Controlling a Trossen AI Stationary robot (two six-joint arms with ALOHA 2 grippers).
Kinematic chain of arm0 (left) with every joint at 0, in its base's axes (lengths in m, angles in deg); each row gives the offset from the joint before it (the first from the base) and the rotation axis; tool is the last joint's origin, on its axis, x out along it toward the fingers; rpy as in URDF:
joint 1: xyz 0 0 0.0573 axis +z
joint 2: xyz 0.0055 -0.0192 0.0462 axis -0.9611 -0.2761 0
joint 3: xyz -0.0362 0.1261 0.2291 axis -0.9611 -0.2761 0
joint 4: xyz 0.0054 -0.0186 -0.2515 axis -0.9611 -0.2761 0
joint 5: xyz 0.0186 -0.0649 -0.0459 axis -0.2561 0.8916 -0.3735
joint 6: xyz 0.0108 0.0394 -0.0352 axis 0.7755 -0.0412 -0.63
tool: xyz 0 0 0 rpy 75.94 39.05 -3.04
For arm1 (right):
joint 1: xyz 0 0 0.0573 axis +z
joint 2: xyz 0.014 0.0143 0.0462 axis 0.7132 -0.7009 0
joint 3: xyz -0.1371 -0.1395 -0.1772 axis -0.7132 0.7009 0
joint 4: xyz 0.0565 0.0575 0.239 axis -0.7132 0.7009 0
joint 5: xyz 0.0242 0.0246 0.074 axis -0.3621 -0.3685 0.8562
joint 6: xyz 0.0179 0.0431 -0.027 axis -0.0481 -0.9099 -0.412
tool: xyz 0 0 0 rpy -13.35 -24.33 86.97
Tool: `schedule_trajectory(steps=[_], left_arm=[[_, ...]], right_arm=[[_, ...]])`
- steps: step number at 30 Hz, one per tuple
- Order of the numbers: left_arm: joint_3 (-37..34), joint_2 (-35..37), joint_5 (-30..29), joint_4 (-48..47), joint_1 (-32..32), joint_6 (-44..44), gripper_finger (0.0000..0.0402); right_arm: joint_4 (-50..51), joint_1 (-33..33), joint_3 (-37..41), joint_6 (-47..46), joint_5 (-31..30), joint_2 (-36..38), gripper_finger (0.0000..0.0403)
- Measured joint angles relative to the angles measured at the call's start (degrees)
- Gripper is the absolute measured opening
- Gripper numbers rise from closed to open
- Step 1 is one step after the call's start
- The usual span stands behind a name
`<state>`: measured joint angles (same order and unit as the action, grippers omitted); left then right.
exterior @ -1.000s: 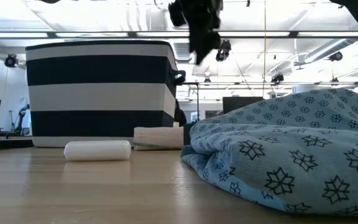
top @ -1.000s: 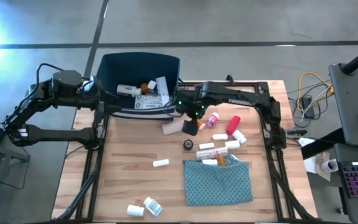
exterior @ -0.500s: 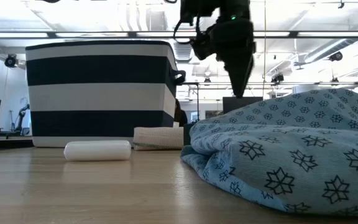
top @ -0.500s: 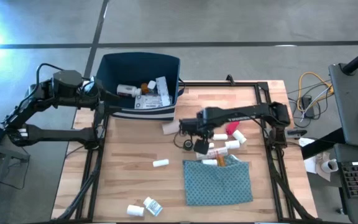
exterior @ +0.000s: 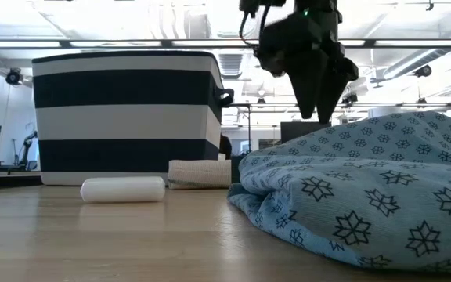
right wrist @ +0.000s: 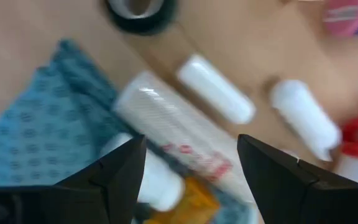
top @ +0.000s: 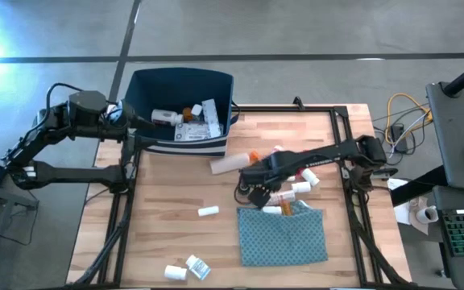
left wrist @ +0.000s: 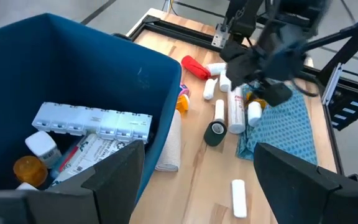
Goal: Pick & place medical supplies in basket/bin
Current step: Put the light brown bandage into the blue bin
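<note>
R gripper [top: 258, 192] hung open and empty over the supplies cluster just far of the teal cloth [top: 283, 235]. Under it lay a white tube [right wrist: 173, 134]: looked light, stiff, smooth, prob. rolls, so best pinched mid-length across its width. L gripper [top: 127, 119] waited open beside the navy bin [top: 216, 84], far-left.

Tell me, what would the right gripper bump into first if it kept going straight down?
Probably the long white tube lying right under the open right gripper, at the teal cloth's edge. How far above it the gripper is remains unclear.
</note>
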<state>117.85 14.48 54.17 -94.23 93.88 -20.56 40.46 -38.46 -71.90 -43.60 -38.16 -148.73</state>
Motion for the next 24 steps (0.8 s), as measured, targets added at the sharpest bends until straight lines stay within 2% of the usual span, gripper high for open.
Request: schedule_trajectory(steps=[6,11,20,24], left_arm=[[0.0,0.02,-0.01,0.04,0.0,-0.19,0.0281],[0.0,0.02,0.01,0.3,0.01,-2.69,0.0281],[0.0,0.02,0.03,0.45,0.01,-7.1,0.0281],[0.0,0.02,0.04,0.44,0.01,-8.37,0.0281]], right_arm=[[-6.94,1.78,-0.07,-3.56,-6.71,-0.01,0.0244],[-10.42,1.96,-0.04,-2.59,-6.23,-0.18,0.0244],[-10.47,2.0,-0.02,1.16,-5.89,-0.18,0.0244],[-10.49,2.09,-0.02,1.97,-1.09,-0.2,0.0244]])
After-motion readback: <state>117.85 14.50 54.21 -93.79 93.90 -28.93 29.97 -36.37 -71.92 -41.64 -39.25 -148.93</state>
